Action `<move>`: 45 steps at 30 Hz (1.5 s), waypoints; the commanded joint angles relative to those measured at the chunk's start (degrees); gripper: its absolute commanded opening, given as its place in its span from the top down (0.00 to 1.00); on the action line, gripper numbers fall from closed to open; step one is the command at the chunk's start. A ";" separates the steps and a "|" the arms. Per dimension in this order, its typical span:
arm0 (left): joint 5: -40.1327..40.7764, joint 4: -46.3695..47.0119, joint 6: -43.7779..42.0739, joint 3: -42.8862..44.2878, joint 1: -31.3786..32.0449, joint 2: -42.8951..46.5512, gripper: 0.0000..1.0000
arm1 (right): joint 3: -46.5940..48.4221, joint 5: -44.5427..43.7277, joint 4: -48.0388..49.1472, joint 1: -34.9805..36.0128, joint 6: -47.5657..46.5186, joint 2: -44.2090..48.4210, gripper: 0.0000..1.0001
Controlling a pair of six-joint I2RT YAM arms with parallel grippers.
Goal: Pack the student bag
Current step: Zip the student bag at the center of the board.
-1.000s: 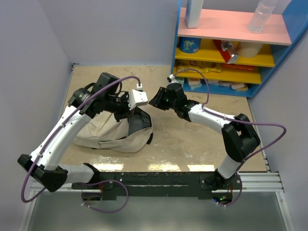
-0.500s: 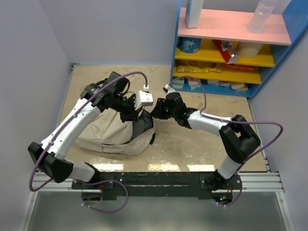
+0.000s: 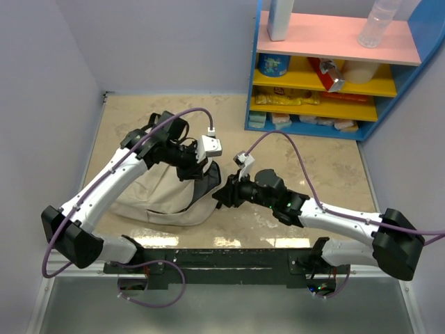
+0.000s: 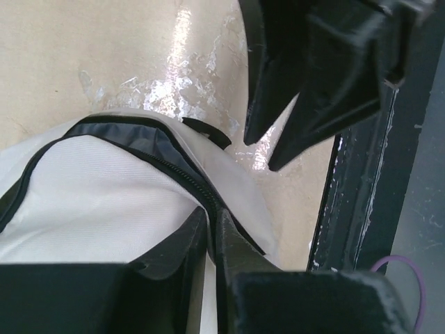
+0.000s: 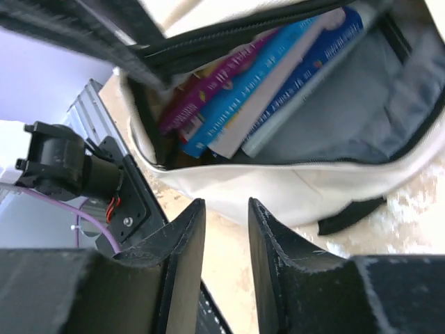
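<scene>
The student bag (image 3: 161, 200) lies on the left of the sandy tabletop (image 3: 299, 163), its mouth facing the right arm. The left gripper (image 4: 212, 214) is pinched nearly closed on its black zipper edge, holding that edge up. Several books (image 5: 259, 82) already sit against the grey lining. The right gripper (image 5: 226, 205) hovers just outside the opening, fingers narrowly parted and empty, so packing looks largely done, with any remaining items and zipping up left.

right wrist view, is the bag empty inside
No, several books stand inside the open student bag, against its grey lining.
</scene>
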State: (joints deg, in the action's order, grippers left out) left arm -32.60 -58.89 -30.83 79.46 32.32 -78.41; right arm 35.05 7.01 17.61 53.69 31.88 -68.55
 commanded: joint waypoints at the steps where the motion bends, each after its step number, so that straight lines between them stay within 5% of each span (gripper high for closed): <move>1: 0.26 3.00 0.78 -0.01 -1.72 4.84 0.91 | 0.45 -3.57 2.88 1.42 -6.12 0.19 0.64; 6: 0.96 -3.93 -3.44 2.36 -2.78 9.32 0.97 | 8.80 -2.97 -0.64 1.42 -6.22 -6.40 0.62; 14: 2.19 -6.32 -5.11 -1.15 -3.14 13.99 0.98 | 16.02 8.54 7.69 1.33 7.66 -19.93 0.44; 19: 1.93 -5.88 -5.38 -1.68 -3.22 13.81 0.98 | 18.21 15.58 12.37 1.42 16.01 -25.83 0.41; 29: 1.31 -4.12 -4.33 -2.12 -3.22 12.94 0.98 | 19.27 18.22 12.72 1.94 19.10 -27.86 0.44; 45: 1.49 -3.60 -3.80 -0.54 -3.22 12.05 0.98 | 29.20 15.41 -7.75 3.53 11.81 -32.44 0.57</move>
State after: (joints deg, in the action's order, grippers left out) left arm -29.76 -63.40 -35.14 77.34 29.26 -66.74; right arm 60.95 23.53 17.10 56.51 47.29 -101.25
